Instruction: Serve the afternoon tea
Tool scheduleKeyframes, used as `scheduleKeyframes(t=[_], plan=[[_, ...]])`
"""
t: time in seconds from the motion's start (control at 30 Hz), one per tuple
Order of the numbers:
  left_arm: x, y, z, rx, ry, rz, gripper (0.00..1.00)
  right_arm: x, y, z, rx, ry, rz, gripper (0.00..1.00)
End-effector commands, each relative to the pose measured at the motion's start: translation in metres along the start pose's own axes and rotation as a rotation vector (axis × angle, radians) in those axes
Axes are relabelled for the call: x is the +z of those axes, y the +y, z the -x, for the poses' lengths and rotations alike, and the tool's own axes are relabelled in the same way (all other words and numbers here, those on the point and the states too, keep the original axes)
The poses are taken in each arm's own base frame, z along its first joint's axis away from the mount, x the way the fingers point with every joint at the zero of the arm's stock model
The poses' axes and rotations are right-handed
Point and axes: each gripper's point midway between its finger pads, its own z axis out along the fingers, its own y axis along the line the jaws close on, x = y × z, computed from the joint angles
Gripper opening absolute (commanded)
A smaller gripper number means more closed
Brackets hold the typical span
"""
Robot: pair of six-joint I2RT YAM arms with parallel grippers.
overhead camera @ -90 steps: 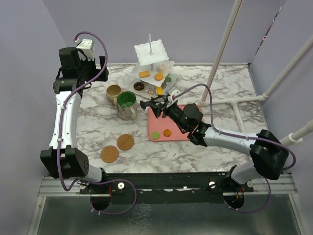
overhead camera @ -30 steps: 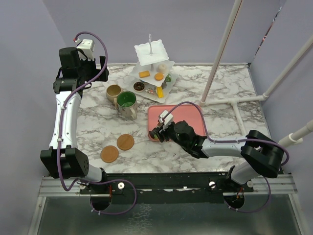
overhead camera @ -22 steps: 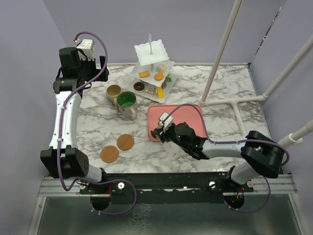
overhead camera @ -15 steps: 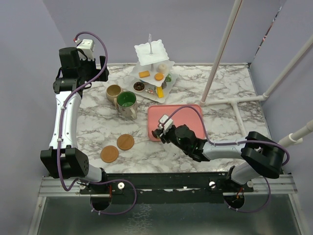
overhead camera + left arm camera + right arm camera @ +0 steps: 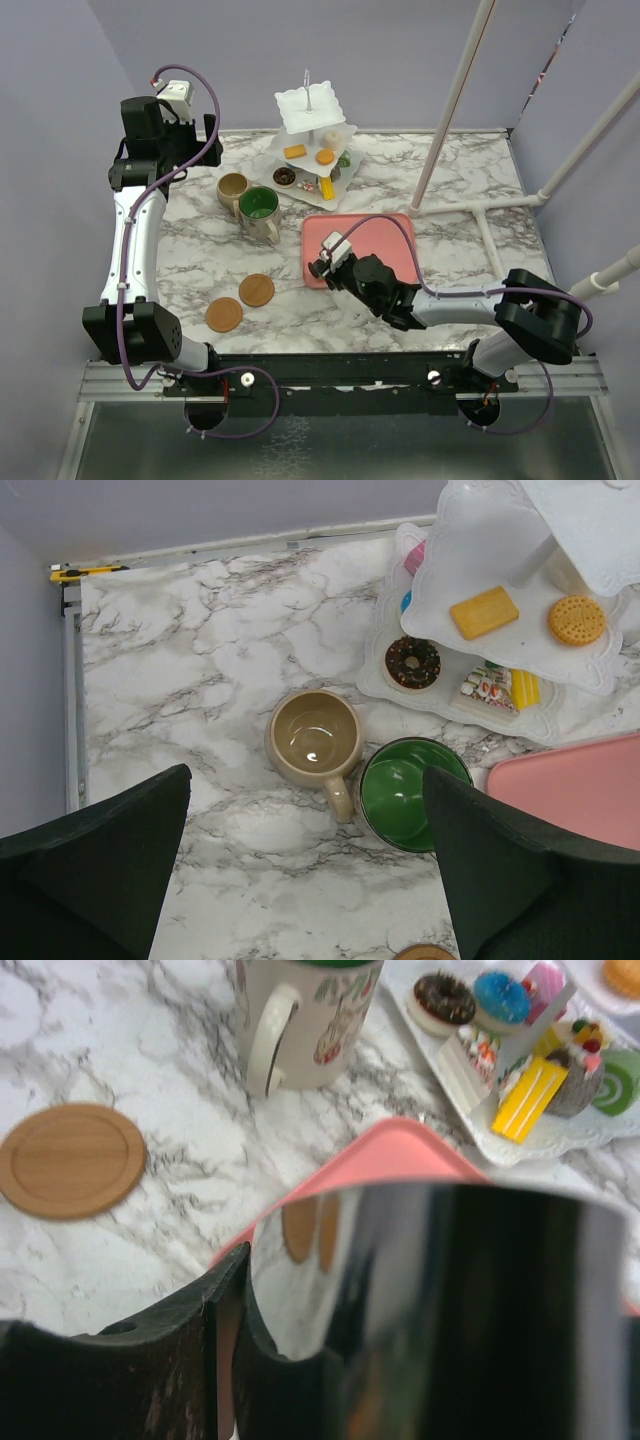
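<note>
My right claw [image 5: 322, 266] hangs low over the near-left corner of the pink tray [image 5: 385, 235]. From its wrist camera a dark finger and a broad shiny surface [image 5: 430, 1290] fill the foreground, so I cannot tell how far the jaws stand apart or whether anything is between them. Just beyond it stands the green-inside mug [image 5: 310, 1020]; its side carries a red and green printed motif, too blurred for me to read any lettering. One wooden coaster [image 5: 257, 290] lies left of the tray and a second coaster [image 5: 224, 314] nearer me, both flat on the marble table [image 5: 200, 250]. The beige mug [image 5: 313, 738] touches the green one. Behind them, the white three-tier stand [image 5: 310, 110] holds the toy pastries [image 5: 413, 662] on its lower tiers. My left claw [image 5: 305, 780] is spread wide and holds nothing, high above the mugs. Three seconds ago the right arm reached toward the stand, and a green and an orange piece lay bare on that tray corner; the arm has since pulled back over them. Mugs, coasters, stand and left arm have not moved.
</note>
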Motion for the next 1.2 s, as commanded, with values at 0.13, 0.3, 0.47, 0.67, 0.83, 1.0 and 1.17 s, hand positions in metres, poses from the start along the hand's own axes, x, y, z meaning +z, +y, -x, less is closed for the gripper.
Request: scheduleKeyframes(t=[0.13,0.3,0.47,0.67,0.83,1.0,1.17], plan=[[-0.007,-0.002,-0.001,-0.003,-0.005,-0.013,0.99,0.017,-0.052,0.138,0.054,-0.262,-0.121,0.28],[-0.008,-0.001,-0.001,0.006,-0.005,-0.008,0.99,0.034,-0.12,0.211,0.082,-0.378,-0.189,0.27],[-0.008,-0.002,0.002,0.005,-0.011,-0.015,0.99,0.054,-0.2,0.27,0.086,-0.466,-0.278,0.26],[-0.003,-0.002,0.006,-0.005,-0.011,-0.021,0.99,0.09,-0.252,0.294,0.028,-0.481,-0.338,0.25],[-0.002,0.0,0.006,-0.001,-0.011,-0.015,0.99,0.117,-0.265,0.283,0.003,-0.45,-0.37,0.25],[-0.001,0.002,0.004,0.005,-0.005,-0.01,0.99,0.127,-0.27,0.264,0.011,-0.424,-0.387,0.25],[0.0,0.002,0.001,0.003,0.002,-0.011,0.99,0.133,-0.272,0.245,0.013,-0.387,-0.39,0.25]])
